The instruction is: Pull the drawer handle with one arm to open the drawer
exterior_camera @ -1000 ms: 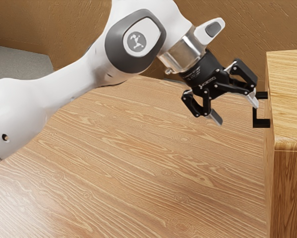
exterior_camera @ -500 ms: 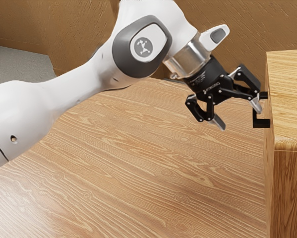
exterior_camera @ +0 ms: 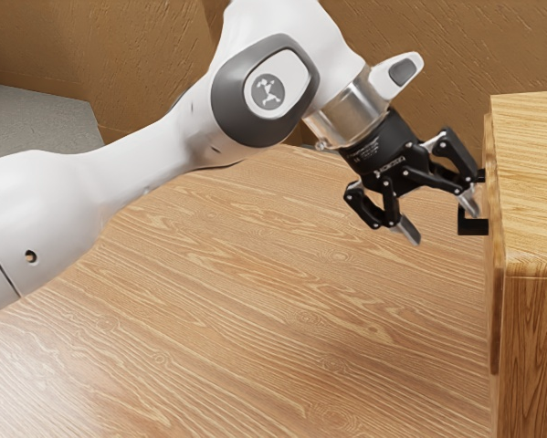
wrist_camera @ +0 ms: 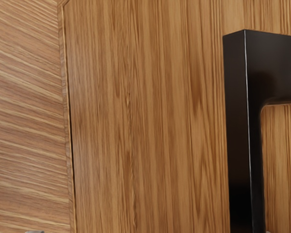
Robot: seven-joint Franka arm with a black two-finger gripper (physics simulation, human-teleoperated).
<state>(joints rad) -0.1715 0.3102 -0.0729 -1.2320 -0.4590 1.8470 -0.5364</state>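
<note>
**Step in hand: engaging the drawer handle for the pull.**

1. Position. In the exterior view the arm (exterior_camera: 118, 192) enters from 9 o'clock and reaches across the table (exterior_camera: 255, 310) toward the cabinet (exterior_camera: 533, 164), which occupies the frame edge from 2 to 5 o'clock. The gripper (exterior_camera: 442, 216) sits just short of the drawer front (exterior_camera: 493, 274). The black handle (exterior_camera: 472, 227) is at the gripper's 3 o'clock.

2. Jaw state. The jaws stand apart. The finger nearer the cabinet meets the upper part of the handle. The other finger hangs toward 8 o'clock, clear of the handle and above the table. Nothing is clamped from two sides. This reads as a hooking contact, because a straight pull needs only one finger bearing on the bar. Whether that finger sits behind the bar cannot be confirmed.

3. Alignment. In the wrist view the handle (wrist_camera: 240, 145) stands close to the hand, with the drawer front (wrist_camera: 145, 121) directly ahead. The hand faces the panel at a slant, not straight along the drawer's line of travel.

4. Progress. The drawer front appears to stand slightly proud of the cabinet body, with a narrow step along its edge. The drawer is judged barely open, with most of its travel remaining.

5. Caution. With the jaws apart, the finger may slip off the handle if the pull drifts away from 9 o'clock.
</note>
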